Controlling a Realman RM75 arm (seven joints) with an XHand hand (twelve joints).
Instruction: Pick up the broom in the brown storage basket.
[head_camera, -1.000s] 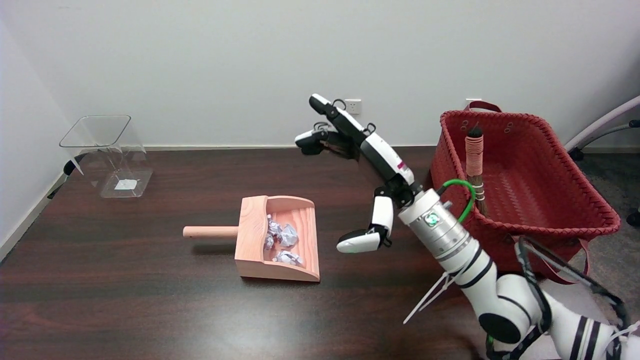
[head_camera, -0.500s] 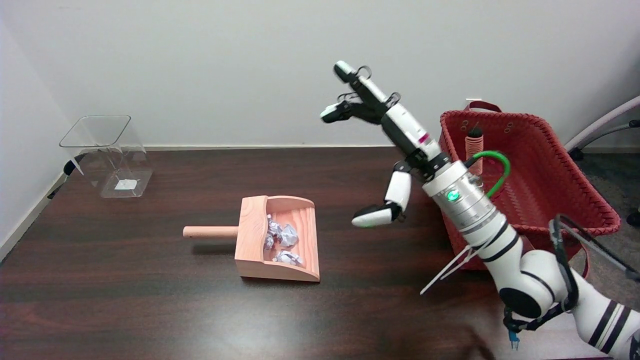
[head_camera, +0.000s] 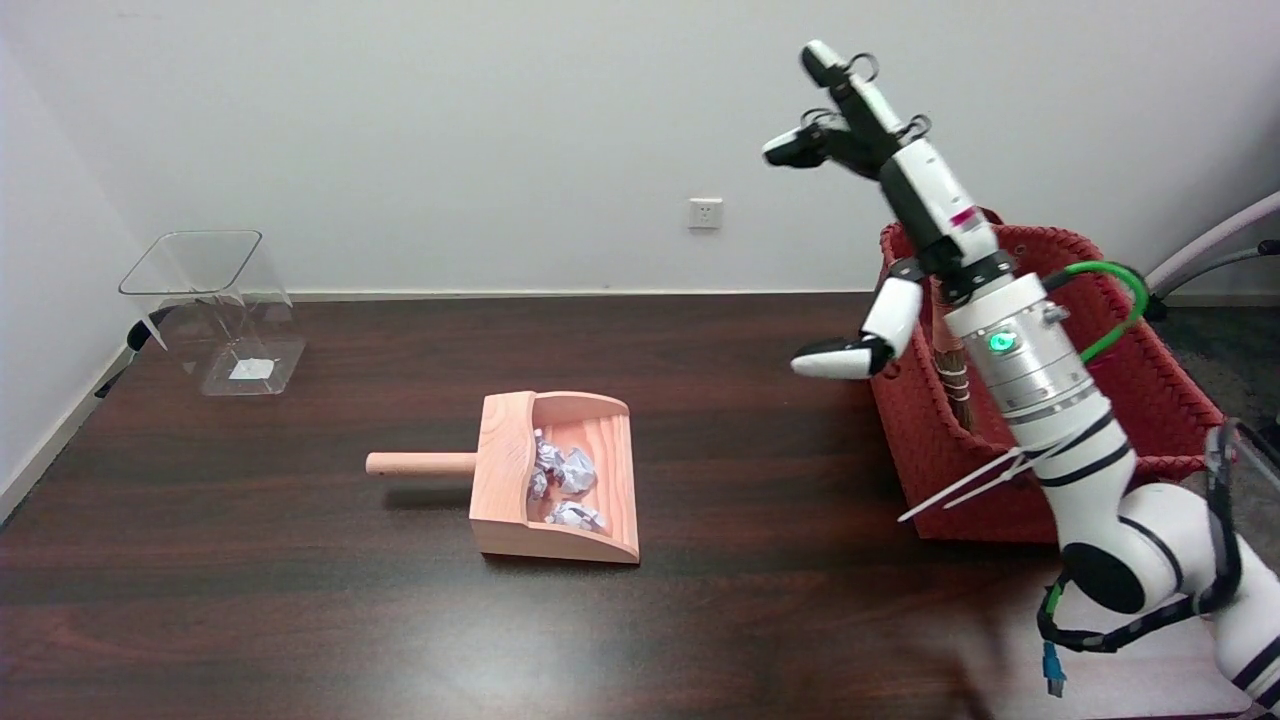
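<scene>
- One right hand (head_camera: 900, 190) is up in the air at the upper right of the frame, and it holds nothing.
- Its fingers (head_camera: 835, 85) are spread wide apart, some pointing up to the wall and one (head_camera: 840, 360) hanging low on the left.
- It touches nothing, and the white arm slants up from the lower right corner.
- Most of the broom (head_camera: 953, 375) is hidden behind the arm; it stands in the brown storage basket (head_camera: 930, 440) at the right end of the table (head_camera: 300, 600).
</scene>
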